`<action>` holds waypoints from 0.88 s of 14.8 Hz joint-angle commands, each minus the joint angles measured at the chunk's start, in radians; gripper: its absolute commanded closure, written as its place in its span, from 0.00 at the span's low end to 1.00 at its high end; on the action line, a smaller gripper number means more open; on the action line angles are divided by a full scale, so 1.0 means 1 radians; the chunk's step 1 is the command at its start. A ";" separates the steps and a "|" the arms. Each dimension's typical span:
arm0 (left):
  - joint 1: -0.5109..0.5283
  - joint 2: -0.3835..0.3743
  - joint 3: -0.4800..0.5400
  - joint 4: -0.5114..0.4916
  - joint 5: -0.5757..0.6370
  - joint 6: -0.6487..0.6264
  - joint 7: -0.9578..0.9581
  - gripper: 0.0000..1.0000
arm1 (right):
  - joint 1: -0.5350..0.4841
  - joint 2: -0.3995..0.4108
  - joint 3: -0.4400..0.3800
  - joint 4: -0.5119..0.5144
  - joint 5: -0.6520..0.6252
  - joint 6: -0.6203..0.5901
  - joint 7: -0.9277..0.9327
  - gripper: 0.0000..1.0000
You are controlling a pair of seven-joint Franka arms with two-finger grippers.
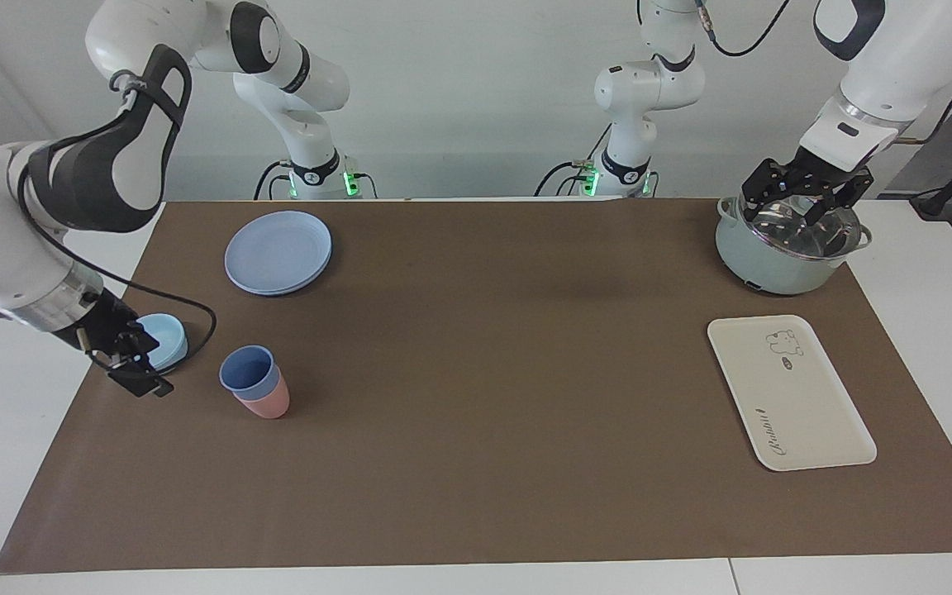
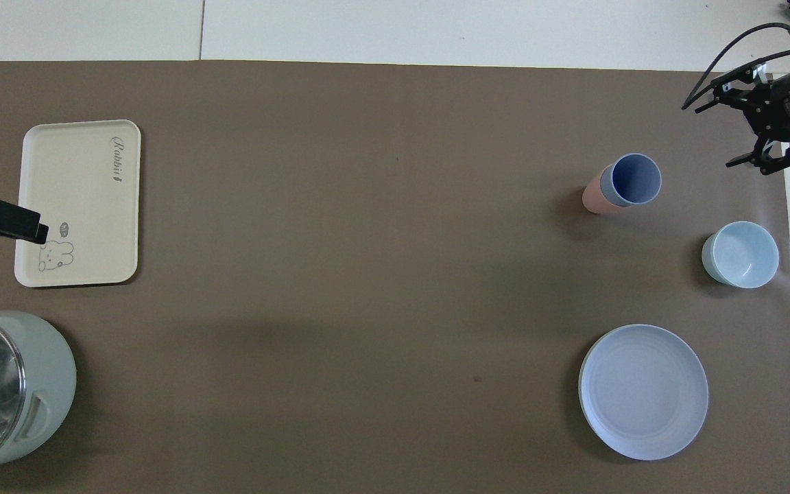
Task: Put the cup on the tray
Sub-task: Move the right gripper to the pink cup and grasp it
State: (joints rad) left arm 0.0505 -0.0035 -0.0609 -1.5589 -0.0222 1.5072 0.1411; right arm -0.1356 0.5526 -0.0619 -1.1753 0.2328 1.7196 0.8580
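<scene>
The periwinkle-blue cup (image 1: 248, 368) stands nested in a salmon-pink tumbler (image 1: 266, 404) on the brown mat, toward the right arm's end; the overhead view shows the cup (image 2: 635, 180) too. The cream tray (image 1: 790, 397) lies flat toward the left arm's end, and also shows in the overhead view (image 2: 79, 199). It has nothing on it. My right gripper (image 1: 144, 382) is open and empty, well above the mat's edge near the light-blue bowl, apart from the cup; it also shows in the overhead view (image 2: 727, 127). My left gripper (image 1: 802, 202) waits open high over the tray's edge.
A light-blue bowl (image 1: 168, 343) stands beside the cup, toward the mat's edge. A round blue plate (image 1: 278, 250) lies nearer to the robots than the cup. A pale green pot (image 1: 773, 264) stands nearer to the robots than the tray.
</scene>
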 commanded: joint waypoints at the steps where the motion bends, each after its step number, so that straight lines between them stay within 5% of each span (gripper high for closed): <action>1: 0.009 -0.027 -0.008 -0.026 0.016 -0.005 -0.009 0.00 | -0.036 0.078 0.010 0.054 0.081 0.002 0.058 0.02; 4: 0.009 -0.027 -0.008 -0.026 0.016 -0.005 -0.009 0.00 | -0.068 0.131 0.008 0.037 0.169 0.001 0.059 0.02; 13: 0.009 -0.027 -0.008 -0.026 0.016 -0.005 -0.009 0.00 | -0.061 0.119 0.010 -0.213 0.325 0.077 0.065 0.03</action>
State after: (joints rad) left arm 0.0505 -0.0036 -0.0609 -1.5589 -0.0222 1.5072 0.1411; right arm -0.1965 0.7033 -0.0584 -1.3013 0.5061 1.7525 0.9064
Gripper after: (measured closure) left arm 0.000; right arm 0.031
